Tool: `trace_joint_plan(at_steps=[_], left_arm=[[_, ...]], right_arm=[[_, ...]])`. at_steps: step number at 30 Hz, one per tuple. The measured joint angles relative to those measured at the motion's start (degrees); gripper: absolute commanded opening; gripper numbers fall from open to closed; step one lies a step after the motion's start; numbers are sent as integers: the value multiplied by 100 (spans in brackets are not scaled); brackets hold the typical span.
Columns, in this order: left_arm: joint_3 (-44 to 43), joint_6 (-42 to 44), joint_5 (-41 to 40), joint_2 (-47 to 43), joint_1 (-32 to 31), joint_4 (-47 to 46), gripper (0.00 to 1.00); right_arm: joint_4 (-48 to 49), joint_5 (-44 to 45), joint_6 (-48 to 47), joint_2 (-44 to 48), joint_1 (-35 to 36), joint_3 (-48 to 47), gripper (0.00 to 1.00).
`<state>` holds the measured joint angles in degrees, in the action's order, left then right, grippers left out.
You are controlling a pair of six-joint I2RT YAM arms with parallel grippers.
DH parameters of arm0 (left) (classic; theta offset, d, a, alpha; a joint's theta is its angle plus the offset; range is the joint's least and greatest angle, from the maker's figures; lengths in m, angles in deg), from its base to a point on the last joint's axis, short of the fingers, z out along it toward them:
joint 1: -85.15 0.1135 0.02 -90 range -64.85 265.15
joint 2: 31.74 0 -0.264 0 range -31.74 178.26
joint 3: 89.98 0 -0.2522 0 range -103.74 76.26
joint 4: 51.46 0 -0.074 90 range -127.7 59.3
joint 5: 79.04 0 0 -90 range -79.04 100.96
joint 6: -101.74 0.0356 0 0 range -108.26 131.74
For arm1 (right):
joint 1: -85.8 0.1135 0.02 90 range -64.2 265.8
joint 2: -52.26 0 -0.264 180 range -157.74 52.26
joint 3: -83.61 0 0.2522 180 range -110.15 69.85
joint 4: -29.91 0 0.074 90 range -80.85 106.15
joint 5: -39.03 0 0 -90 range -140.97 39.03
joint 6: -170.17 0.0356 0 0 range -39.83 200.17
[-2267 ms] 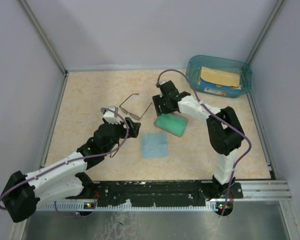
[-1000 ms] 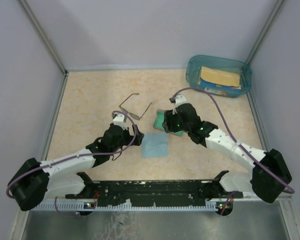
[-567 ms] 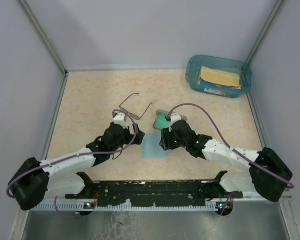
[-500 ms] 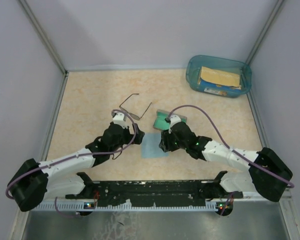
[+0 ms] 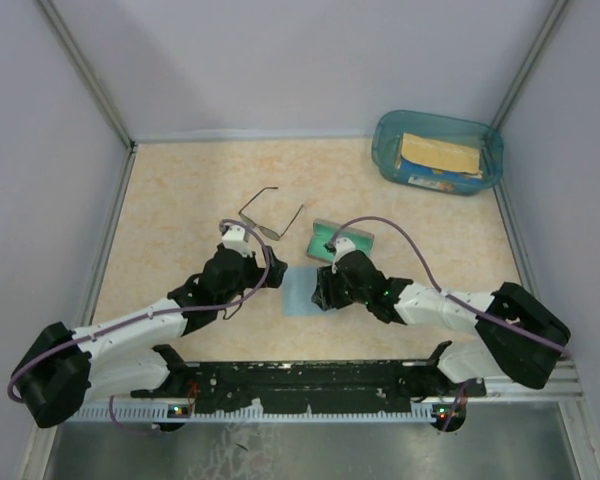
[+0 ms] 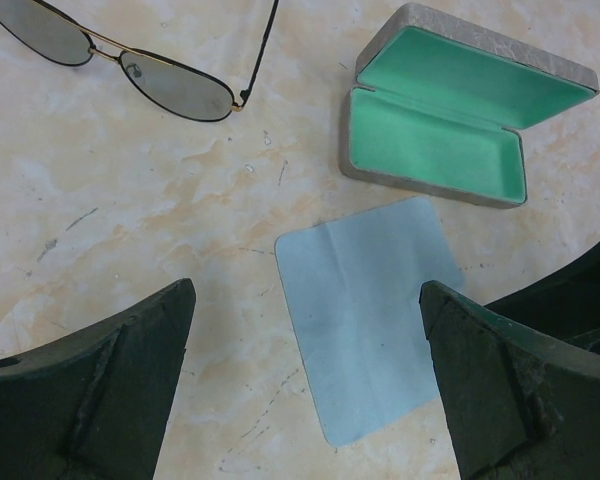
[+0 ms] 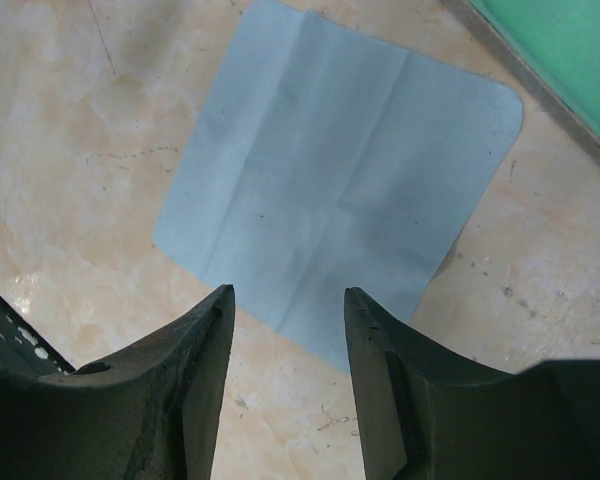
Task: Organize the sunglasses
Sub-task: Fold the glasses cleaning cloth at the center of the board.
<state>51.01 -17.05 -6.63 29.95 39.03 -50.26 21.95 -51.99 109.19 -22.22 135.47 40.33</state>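
Overhead, finds the sunglasses (image 5: 270, 222) lying flat on the tabletop (image 5: 180, 200), temple arms unfolded and pointing toward 1 o'clock, touched by neither tool. Places them at 12 o'clock of the left tool (image 5: 268, 272), near yet apart, and at 11 o'clock of the right tool (image 5: 322, 292), somewhat farther off. Shows the left tool spread fully wide and gripping nothing; through its wrist camera, puts the dark lenses at 11 o'clock beyond the fingertips, with bare tabletop between. Shows the right tool with jaws partway apart, nothing between them, poised over the near edge of the light blue cloth (image 5: 296, 290); cannot tell whether the fingertips touch the fabric. Sets that cloth between the two tools, at 5 o'clock of the sunglasses. Locates the grey case (image 5: 342, 238), lid open and green lining exposed, at 3 o'clock of the sunglasses and 12 o'clock of the right tool, just beyond the cloth. Notes a blue bin (image 5: 438, 150) far off at 2 o'clock, near the tabletop's back corner.
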Motion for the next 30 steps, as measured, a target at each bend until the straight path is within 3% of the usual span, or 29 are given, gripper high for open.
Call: trace_joint_plan(at_steps=[16,30], left_arm=[[11,-13,0,0,0,20,100],[79,-33,11,0,0,20,99]], right_arm=[[391,22,271,-192,227,398,48],[173,267,798,496,754,861,49]])
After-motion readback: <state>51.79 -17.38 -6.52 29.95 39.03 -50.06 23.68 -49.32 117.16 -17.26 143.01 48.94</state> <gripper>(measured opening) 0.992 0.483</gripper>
